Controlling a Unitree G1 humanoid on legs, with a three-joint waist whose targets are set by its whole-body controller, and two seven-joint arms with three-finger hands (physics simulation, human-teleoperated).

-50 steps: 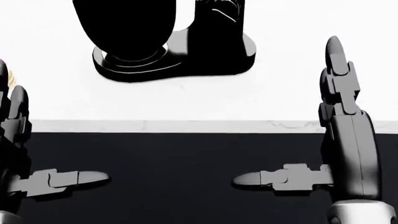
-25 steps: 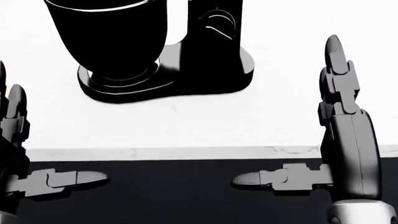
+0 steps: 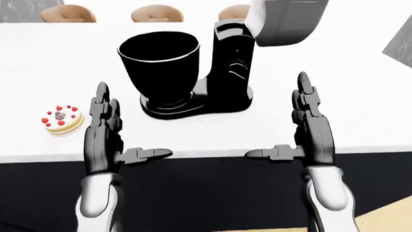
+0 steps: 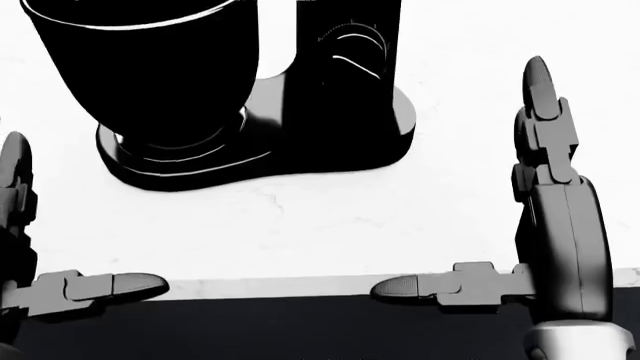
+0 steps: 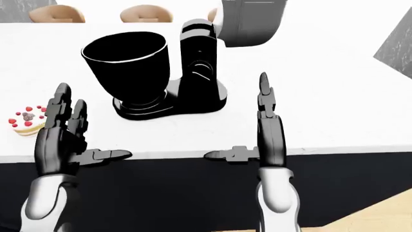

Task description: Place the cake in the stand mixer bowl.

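Observation:
A small white cake [image 3: 62,119] topped with red berries sits on the white counter [image 3: 367,96] at the left of the left-eye view. The black stand mixer [image 3: 233,67] stands near the middle, its grey head [image 3: 286,21] tilted up. Its empty black bowl [image 3: 161,65] sits on the base, to the right of the cake. My left hand [image 3: 132,126] is open over the counter edge, just right of the cake and apart from it. My right hand [image 3: 277,118] is open, to the lower right of the mixer. Both hands are empty.
Tan stools [image 3: 156,13] stand beyond the counter's far side at the top. The counter's dark face [image 3: 206,193] fills the bottom of the view. Wooden floor [image 3: 390,220] shows at the bottom right. The head view shows the bowl's lower part [image 4: 150,75], the mixer's base and stand, both my hands and the counter edge [image 4: 270,286].
The whole head view has shifted: the mixer and the counter edge have slid down the picture and grown larger, so the camera has moved. The hands hold the same open pose.

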